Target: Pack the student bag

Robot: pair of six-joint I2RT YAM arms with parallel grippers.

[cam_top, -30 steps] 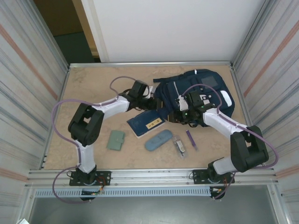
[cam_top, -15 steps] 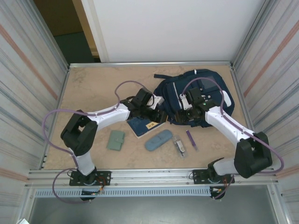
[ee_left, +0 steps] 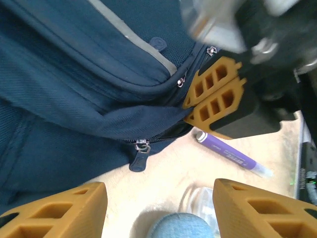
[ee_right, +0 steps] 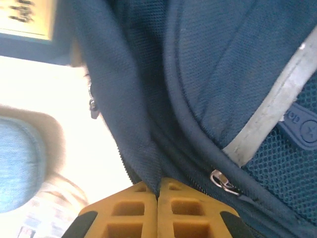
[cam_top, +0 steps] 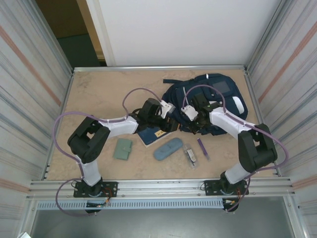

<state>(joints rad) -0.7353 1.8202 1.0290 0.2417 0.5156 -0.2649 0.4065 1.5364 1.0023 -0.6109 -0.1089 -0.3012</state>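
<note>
The student bag point(cam_top: 210, 101), a navy backpack with pale stripes, lies in the upper right of the worktop point(cam_top: 99, 94) in the top view, its lower edge turned toward the loose items. The right gripper point(ee_right: 157, 201) has its jaws clenched on a fold of the bag's fabric beside a zipper pull point(ee_right: 223, 182). The left wrist view shows those same orange fingers pressed together on the flap in the upper right of the frame. The left gripper point(ee_left: 158, 201) hovers at the bag's lower edge, jaws released and spread wide with nothing between them.

A blue booklet point(cam_top: 153, 135) with a yellow label lies at the bag's lower left corner, partly under the left arm. Below it is a blue-grey oval case point(cam_top: 168, 148). A clear packet point(cam_top: 189, 154) lies to the case's right and a purple pen point(cam_top: 203, 148) further right. A green wallet point(cam_top: 122, 148) sits apart to the left.
</note>
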